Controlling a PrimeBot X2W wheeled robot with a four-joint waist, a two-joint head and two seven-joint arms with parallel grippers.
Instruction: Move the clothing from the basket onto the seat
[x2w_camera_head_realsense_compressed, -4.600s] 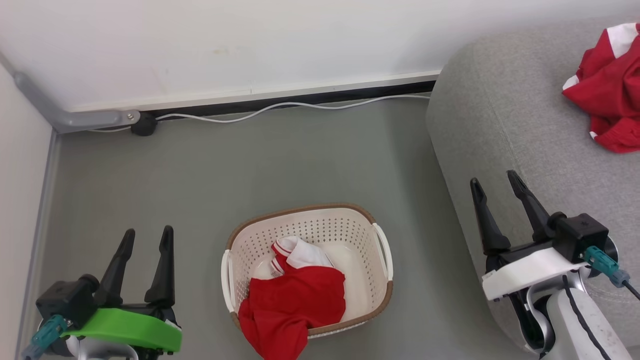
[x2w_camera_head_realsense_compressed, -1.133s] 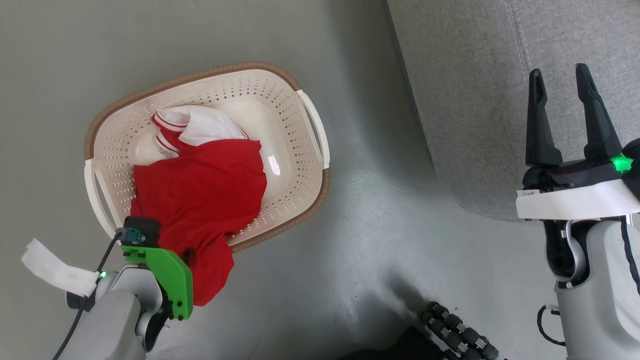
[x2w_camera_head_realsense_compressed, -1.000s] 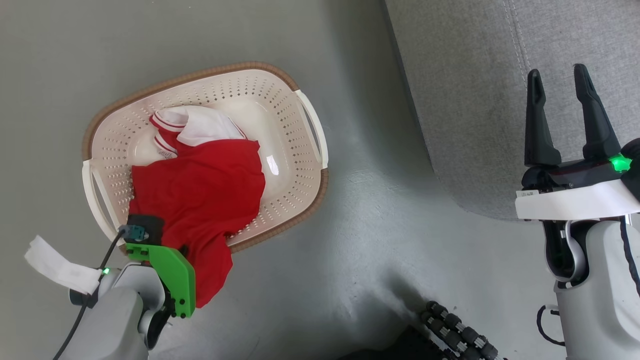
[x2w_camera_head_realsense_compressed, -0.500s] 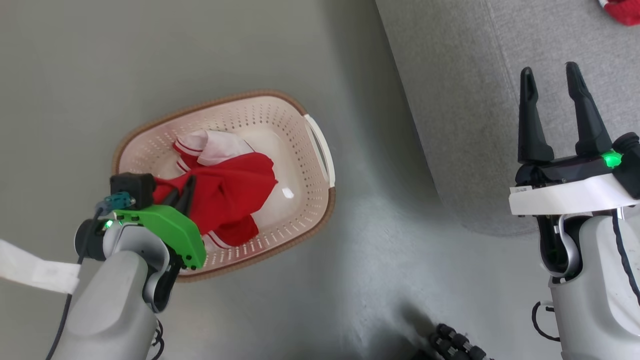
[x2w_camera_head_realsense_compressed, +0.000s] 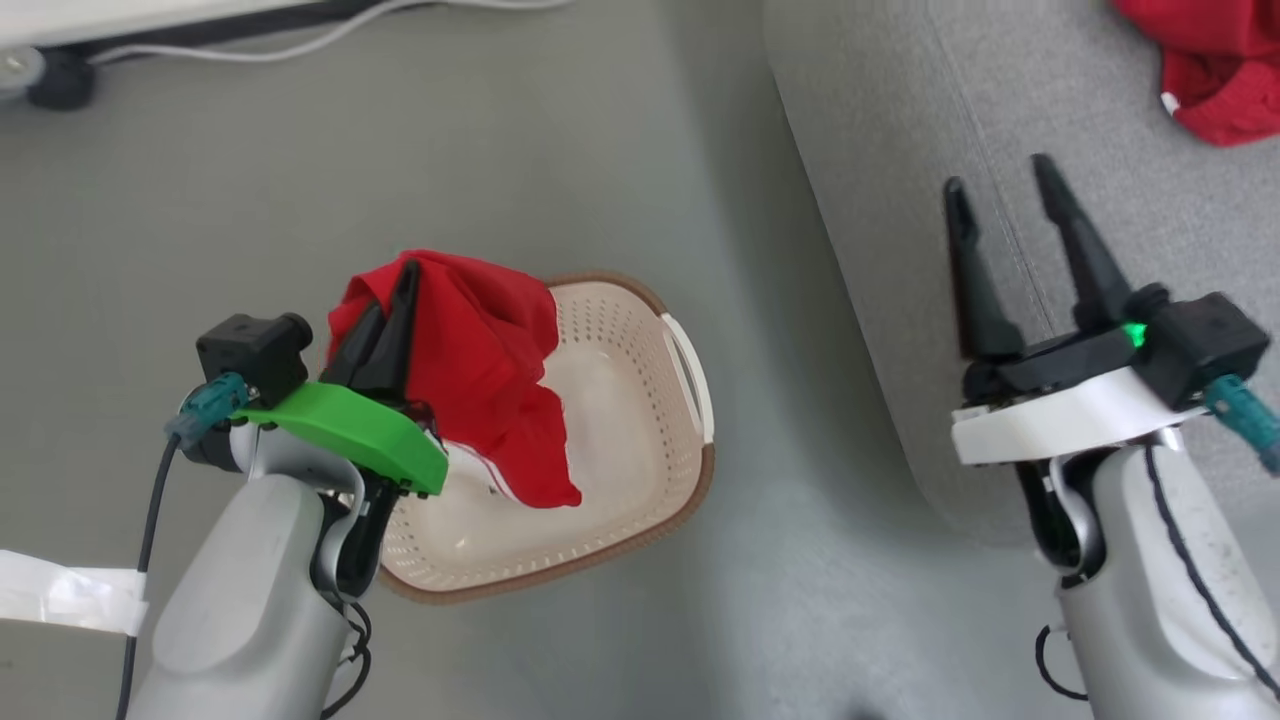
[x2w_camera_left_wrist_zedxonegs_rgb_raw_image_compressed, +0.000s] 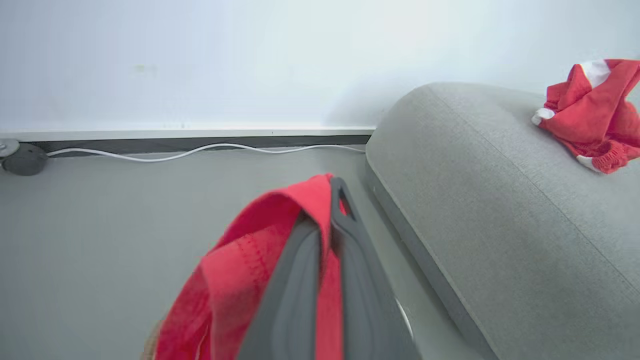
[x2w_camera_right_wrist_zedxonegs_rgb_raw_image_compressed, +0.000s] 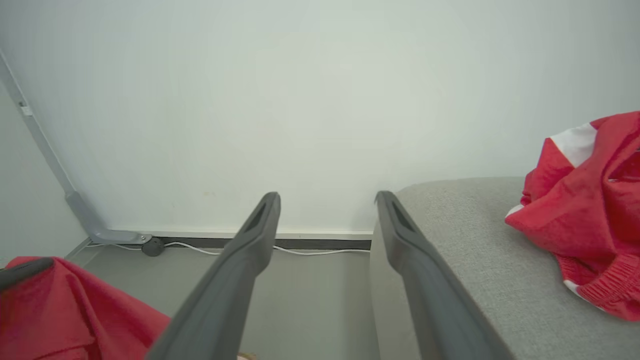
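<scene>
Jaws, left gripper (x2w_camera_head_realsense_compressed: 398, 285): we record them pressed together on a fold of the red garment (x2w_camera_head_realsense_compressed: 480, 340). In the left wrist view, cloth (x2w_camera_left_wrist_zedxonegs_rgb_raw_image_compressed: 235, 270) runs up between the two dark fingers (x2w_camera_left_wrist_zedxonegs_rgb_raw_image_compressed: 350, 260) almost to their tips.

Jaws, right gripper (x2w_camera_head_realsense_compressed: 1000, 178): we record them spread wide and empty, poised over the rounded arm of the seat (x2w_camera_head_realsense_compressed: 900, 200). In the right wrist view the fingers (x2w_camera_right_wrist_zedxonegs_rgb_raw_image_compressed: 240, 260) point toward the pale wall (x2w_camera_right_wrist_zedxonegs_rgb_raw_image_compressed: 320, 100).

Item 1, red garment. It hangs from the left gripper above the basket (x2w_camera_head_realsense_compressed: 610, 320). Its lower end droops over the middle of the basket, with a strip of white trim at the hem. We cannot tell whether the lowest fold touches the basket.

Item 2, basket. Oval and cream, with perforated walls, a brown rim and a white handle (x2w_camera_head_realsense_compressed: 690, 370) on the side facing the seat. It stands on the grey floor (x2w_camera_head_realsense_compressed: 400, 150), near the seat but apart from it. Its pale bottom is in sight beside the hanging cloth.

Item 3, seat. Light grey upholstery with a stitched seam, on the robot's right of the basket.

Item 4, second red garment (x2w_camera_head_realsense_compressed: 1215, 70). Crumpled, with a white patch and a ribbed edge, it lies on the seat, well apart from the right gripper.

Item 5, white cable (x2w_camera_left_wrist_zedxonegs_rgb_raw_image_compressed: 200, 148). It lies along the foot of the wall.
</scene>
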